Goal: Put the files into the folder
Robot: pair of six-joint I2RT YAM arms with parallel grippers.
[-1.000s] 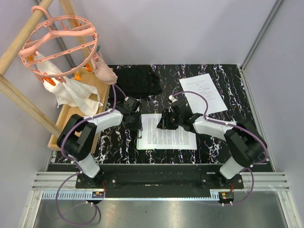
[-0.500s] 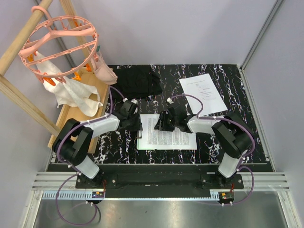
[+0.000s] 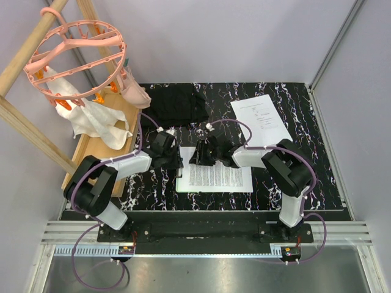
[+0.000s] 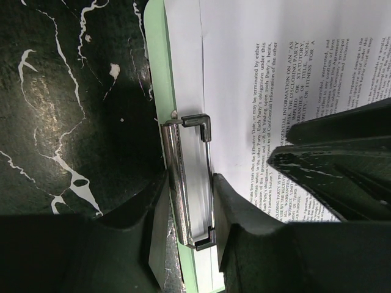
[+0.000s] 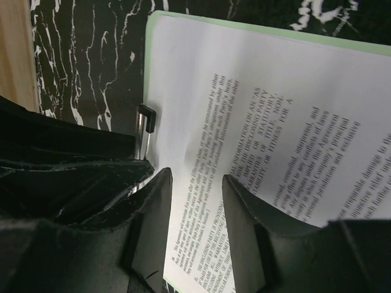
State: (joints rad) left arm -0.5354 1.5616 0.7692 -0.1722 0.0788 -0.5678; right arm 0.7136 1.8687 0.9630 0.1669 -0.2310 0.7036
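As folder (image 4: pixel 160 91) lies crosswise, clip (image 4: pixel 190 183) pointing left.

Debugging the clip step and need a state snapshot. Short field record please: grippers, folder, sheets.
left gripper: closed on the clip of the folder
right gripper: open over the printed sheet, holding nothing
printed sheet: lies on the folder, edge at the clip; clamped or not, unclear
second sheet: on the table, far right, off the folder

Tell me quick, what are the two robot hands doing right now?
Left gripper: closed on the metal clip of the folder.
Right gripper: open over the printed file, holding nothing.
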